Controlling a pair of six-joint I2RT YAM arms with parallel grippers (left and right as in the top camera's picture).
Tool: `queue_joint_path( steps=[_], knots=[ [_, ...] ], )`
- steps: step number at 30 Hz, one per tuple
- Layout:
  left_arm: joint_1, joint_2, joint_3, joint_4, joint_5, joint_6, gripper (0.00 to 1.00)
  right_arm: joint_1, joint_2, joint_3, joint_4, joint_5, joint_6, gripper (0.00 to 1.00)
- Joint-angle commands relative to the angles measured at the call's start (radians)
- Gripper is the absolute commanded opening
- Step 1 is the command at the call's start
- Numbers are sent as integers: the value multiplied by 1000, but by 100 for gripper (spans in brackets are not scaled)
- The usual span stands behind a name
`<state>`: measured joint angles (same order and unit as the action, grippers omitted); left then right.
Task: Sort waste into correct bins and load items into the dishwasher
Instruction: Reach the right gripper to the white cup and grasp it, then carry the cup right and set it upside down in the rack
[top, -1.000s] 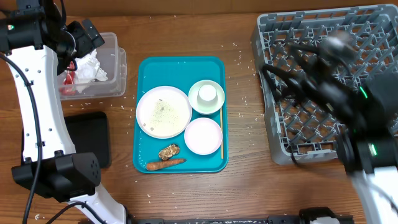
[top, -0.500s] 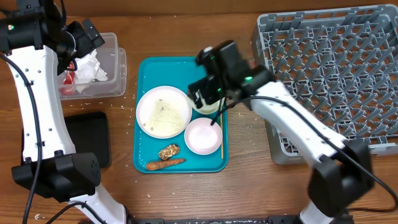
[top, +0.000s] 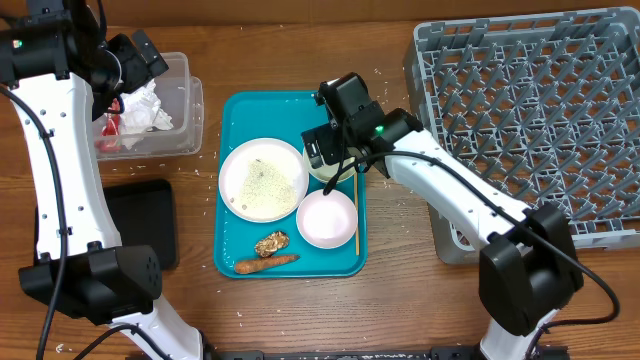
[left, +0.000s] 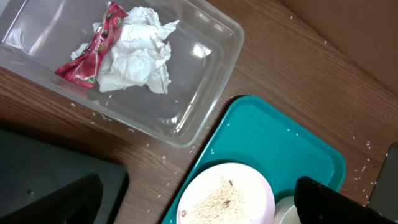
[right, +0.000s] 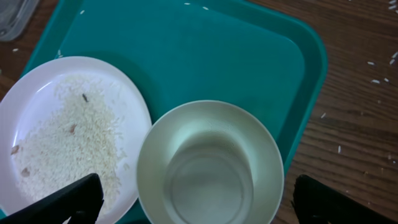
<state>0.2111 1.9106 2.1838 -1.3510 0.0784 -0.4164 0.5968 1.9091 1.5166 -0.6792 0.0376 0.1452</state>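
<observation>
**Right claw spread wide over the green bowl**

The right gripper (right: 198, 204) hangs just above the tray with its two fingers far apart and nothing held; only the dark fingertips (right: 65, 199) show at the bottom corners of the wrist view. Directly under it sits the green bowl (right: 155, 155), with a cup (right: 208, 180) standing inside it. The bowl rests on the teal tray (right: 186, 56), just beside a white plate (right: 68, 130) scattered with rice.

From overhead, a small pale bowl (top: 326, 218) lies below the green one, a chopstick (top: 356, 225) runs along the tray's right edge, and a carrot piece (top: 266, 264) and a brown food lump (top: 271, 243) sit near the tray's front. The grey dish rack (top: 530, 120) stands to the right, apart from the tray.

The left gripper (left: 199, 205) is also wide open and empty, high over the clear bin (left: 205, 106), which holds a crumpled tissue (left: 140, 53) and a red wrapper (left: 93, 53). A black bin (top: 140, 220) lies beside the tray.
</observation>
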Motion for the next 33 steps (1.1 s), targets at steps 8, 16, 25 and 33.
queue_joint_path(
  steps=[8, 16, 25, 33],
  knots=[
    [-2, -2, -3, 0, -3, -10, 100, 10, 112, 22, 15, 51, 152, 97],
    [-2, -1, -3, 0, -3, -10, 100, 10, 108, 25, 5, 52, 171, 66],
    [-2, -2, -3, 0, -3, -10, 100, -36, 7, 201, -150, 136, 174, 60],
    [-2, -1, -3, 0, -3, -10, 100, -371, -95, 503, -320, 201, 163, 57]
  ],
)
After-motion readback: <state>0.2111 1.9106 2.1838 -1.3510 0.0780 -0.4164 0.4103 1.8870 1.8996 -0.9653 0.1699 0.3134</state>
